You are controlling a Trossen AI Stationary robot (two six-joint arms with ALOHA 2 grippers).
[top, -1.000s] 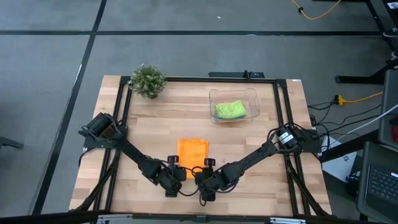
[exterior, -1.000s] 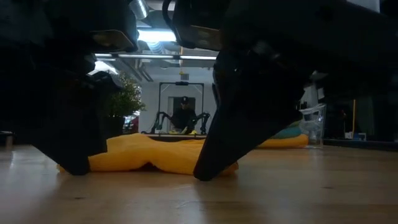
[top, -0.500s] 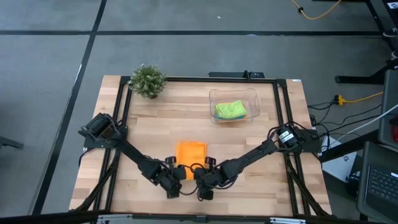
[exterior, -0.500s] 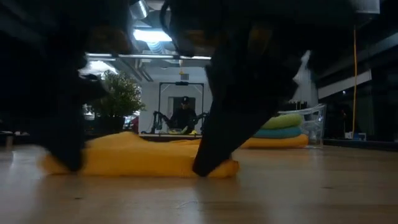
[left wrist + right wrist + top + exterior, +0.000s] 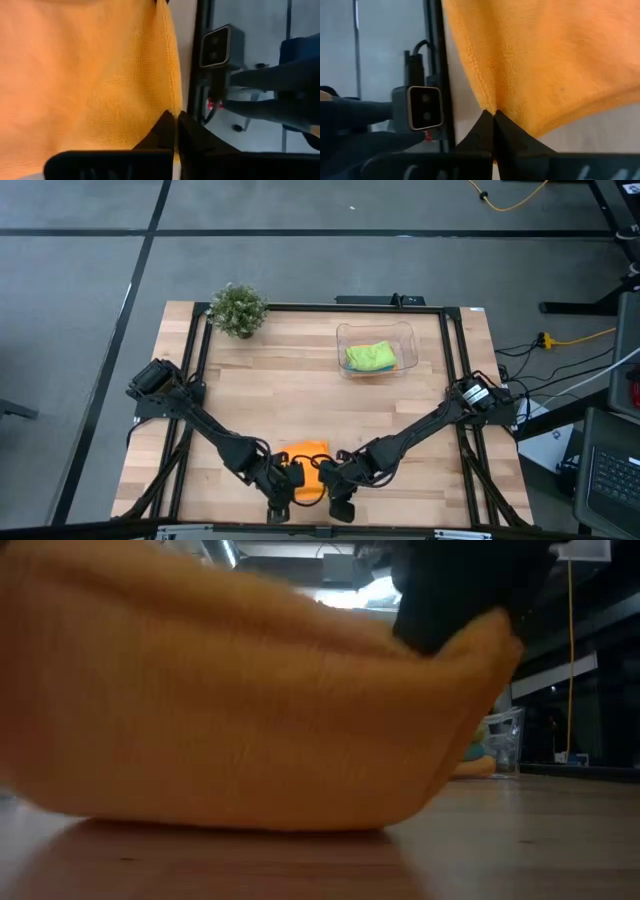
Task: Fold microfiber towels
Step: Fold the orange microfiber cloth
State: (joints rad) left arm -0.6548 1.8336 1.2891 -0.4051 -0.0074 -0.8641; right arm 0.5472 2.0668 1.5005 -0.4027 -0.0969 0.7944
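An orange microfiber towel [image 5: 306,465] is near the table's front edge, between my two grippers, and fills most of the low view [image 5: 230,710]. My left gripper [image 5: 289,481] is shut on its left side, my right gripper [image 5: 325,477] on its right side. The towel's held edge is raised. Its lower part [image 5: 230,822] rests on the table. A lime green towel [image 5: 370,356] lies in a clear tub [image 5: 344,338] at the back right. My left gripper pinches the orange towel's hemmed edge [image 5: 172,102] between its two shut fingers, slanting down toward the table's near edge. Whether one layer or several, I cannot tell. The cloth spreads away from the fingers with little sag. My right gripper pinches the towel's hemmed edge [image 5: 485,100] between its shut fingers, slanting down toward the near edge. That end is lifted clear [image 5: 490,635], and the cloth hangs below it down to the table.
A small potted plant [image 5: 238,308] stands at the back left. A black frame [image 5: 190,380] runs along the table's sides. Bare wood [image 5: 280,375] lies between the towel and the plant and tub. A small camera [image 5: 216,46] sits at the near edge.
Both grippers have shut on the orange towel's near end, risen and drawn back toward the table's near edge, rolling as they went. The towel has been lifted at that end and dragged toward the near edge, bunching shorter on the table.
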